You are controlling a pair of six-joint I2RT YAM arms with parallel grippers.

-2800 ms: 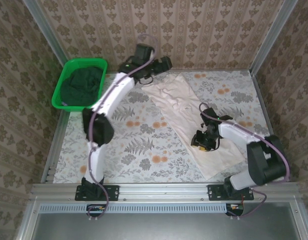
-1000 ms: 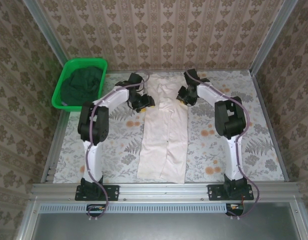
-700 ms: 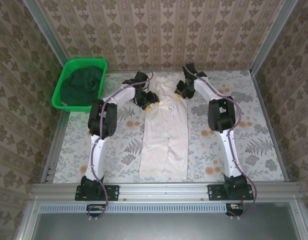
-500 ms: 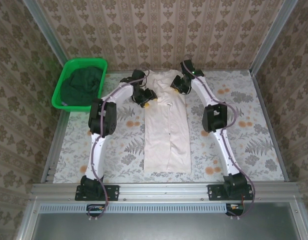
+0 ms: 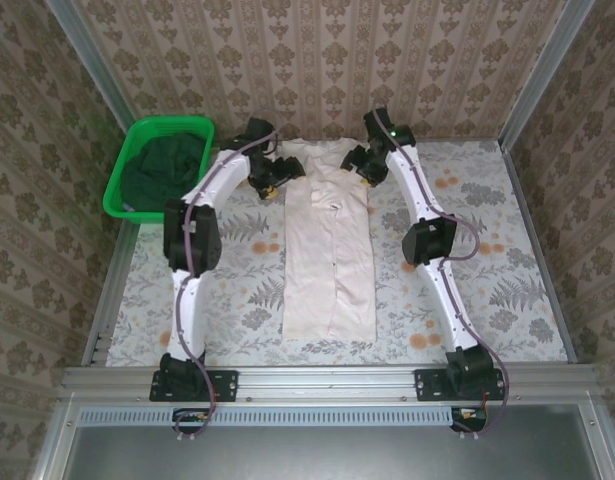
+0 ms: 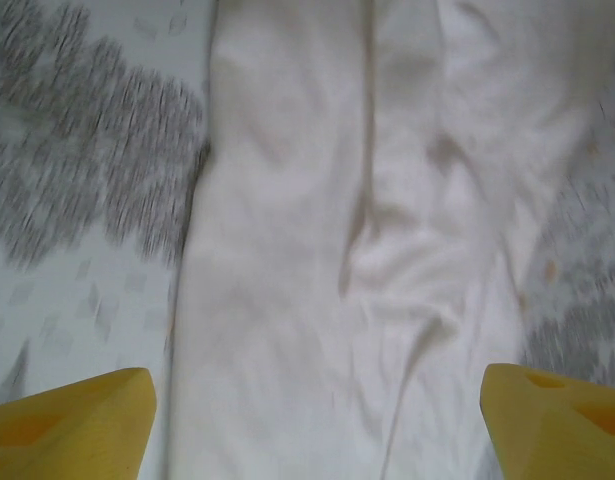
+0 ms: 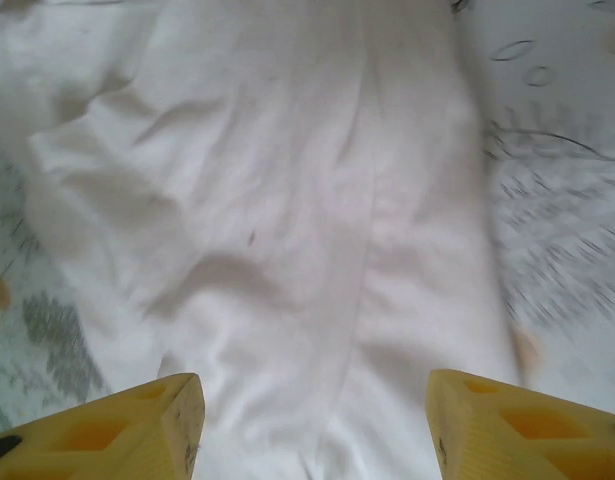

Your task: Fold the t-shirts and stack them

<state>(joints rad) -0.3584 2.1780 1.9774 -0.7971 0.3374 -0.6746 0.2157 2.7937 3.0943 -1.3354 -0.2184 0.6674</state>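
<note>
floral table [image 5: 227, 300]. cream-pink t-shirt [image 5: 327, 250] lies mid-table as a long narrow strip, collar end toward the far edge. green basket [image 5: 118, 180] at the far left corner, dark green t-shirt [image 5: 162, 170] bunched inside. left gripper [image 5: 274, 178] and right gripper [image 5: 357, 167] flank the shirt's far end, each with fingers spread wide over the cloth; contact unclear, wrist views blurred.

open table [image 5: 487, 260] flanking cream t-shirt [image 5: 329, 250], green basket [image 5: 115, 188] — far-left corner
</note>
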